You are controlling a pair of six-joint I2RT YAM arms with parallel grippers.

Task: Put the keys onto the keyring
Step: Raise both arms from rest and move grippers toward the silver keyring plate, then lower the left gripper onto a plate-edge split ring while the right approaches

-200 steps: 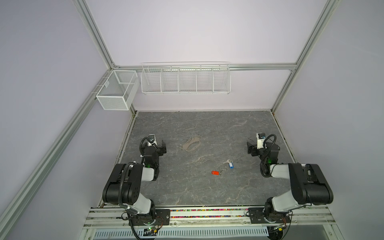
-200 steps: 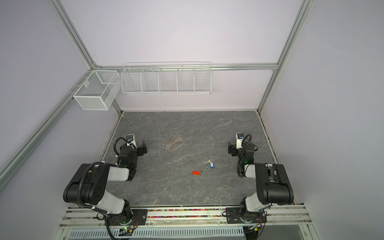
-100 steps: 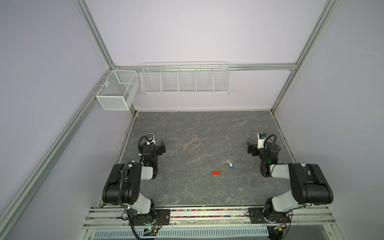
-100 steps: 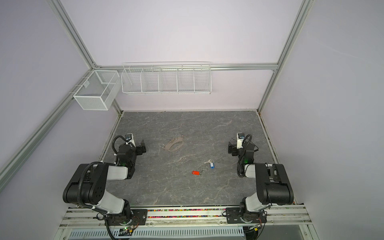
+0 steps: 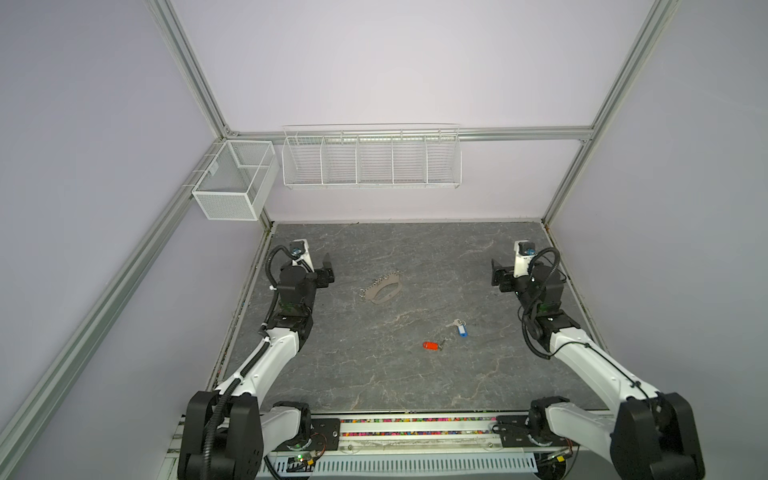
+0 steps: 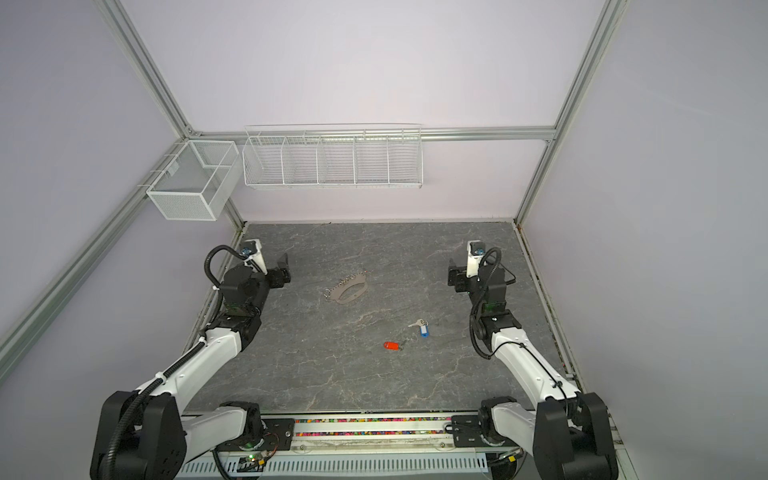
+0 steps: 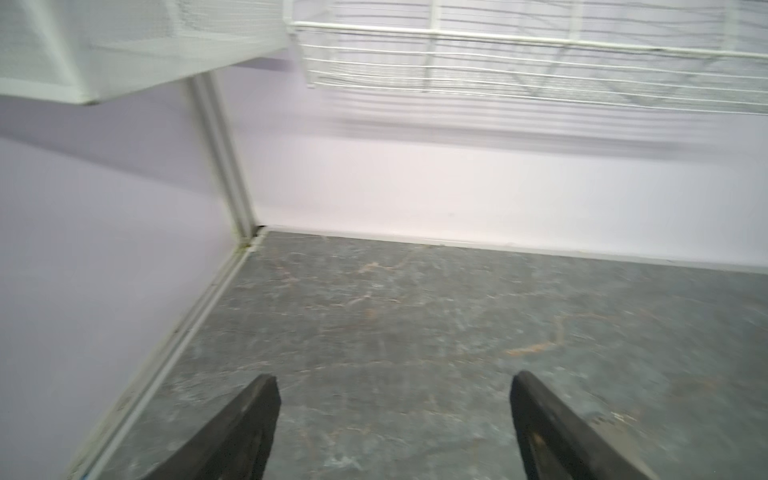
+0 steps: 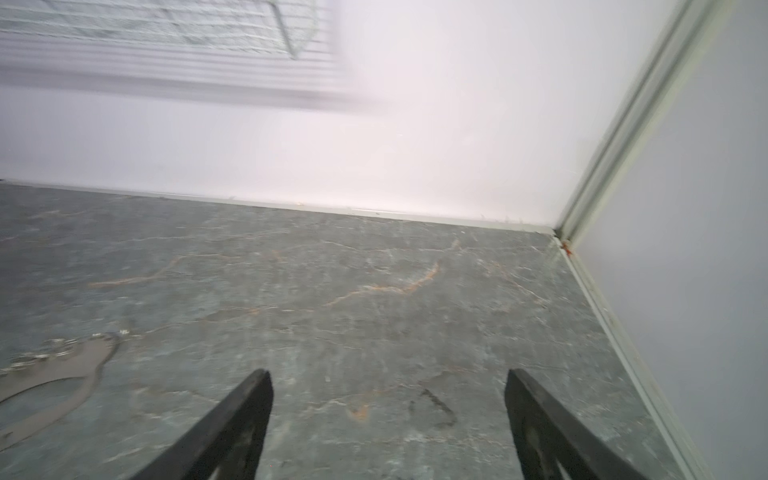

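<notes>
Both top views show the keyring (image 5: 382, 289) lying mid-frame on the grey bench (image 5: 374, 382), with the red-tagged key (image 5: 431, 345) and the blue-tagged key (image 5: 460, 329) near each other, lower right of it. Now the left hand (image 7: 392, 376) and the right hand (image 8: 387, 372) both gape wide, holding nothing. Both wrist views catch part of the keyring, blurred, and neither wrist view shows a key.

On the table (image 5: 374, 374), the keyring (image 5: 381, 288) lies behind and left of the keys (image 5: 459, 328).
</notes>
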